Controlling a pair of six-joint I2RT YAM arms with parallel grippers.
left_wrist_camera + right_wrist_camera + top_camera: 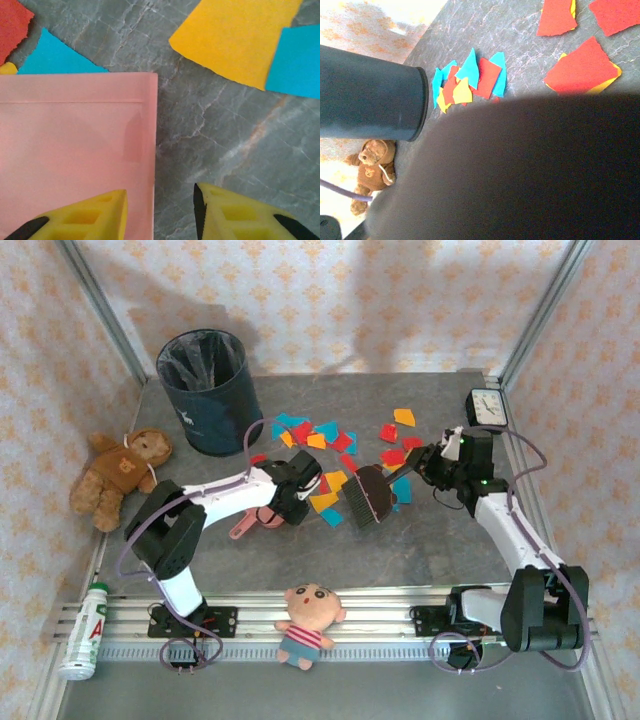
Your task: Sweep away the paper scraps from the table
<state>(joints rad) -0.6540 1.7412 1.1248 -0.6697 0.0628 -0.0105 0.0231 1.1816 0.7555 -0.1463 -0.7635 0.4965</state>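
Surface: dark grey stone-look table (450,550), boxed in by patterned wall panels, with an aluminium rail along the near edge.
Left gripper (160,192): yellow fingers apart, straddling the side edge of the pink dustpan (75,150). One finger is over the pan and one over bare table, with no clamp evident.
Right gripper (428,465): jaws together, apparently on the handle of the dark brush (367,497). The wrist view is obscured, so the grip is judged from above.
Paper scraps (318,435): spread across the middle of the table toward the far edge, between the two grippers. A blue piece and a red piece lie at the pan's front edge.
Step in hand: securing the pan, brush poised at the scraps.
Method advised: seat the fingers firmly on the pan wall. Keep its front edge flat on the table so paper cannot slip beneath. Draw the bristles low and slowly toward the pan, starting with the outlying scraps on the right.
Risk: light paper may flutter or skid past the pan.
Count, scraps: more than twenty; overlaps prevent an exact figure.
Count, tools: one dustpan, one brush.
Count, other: one bin (208,390) at the far left corner, one clock (487,407) at the far right corner, one teddy bear (120,475) at the left edge, one doll (308,620) on the near rail, and one bottle (85,630) at the near left corner.
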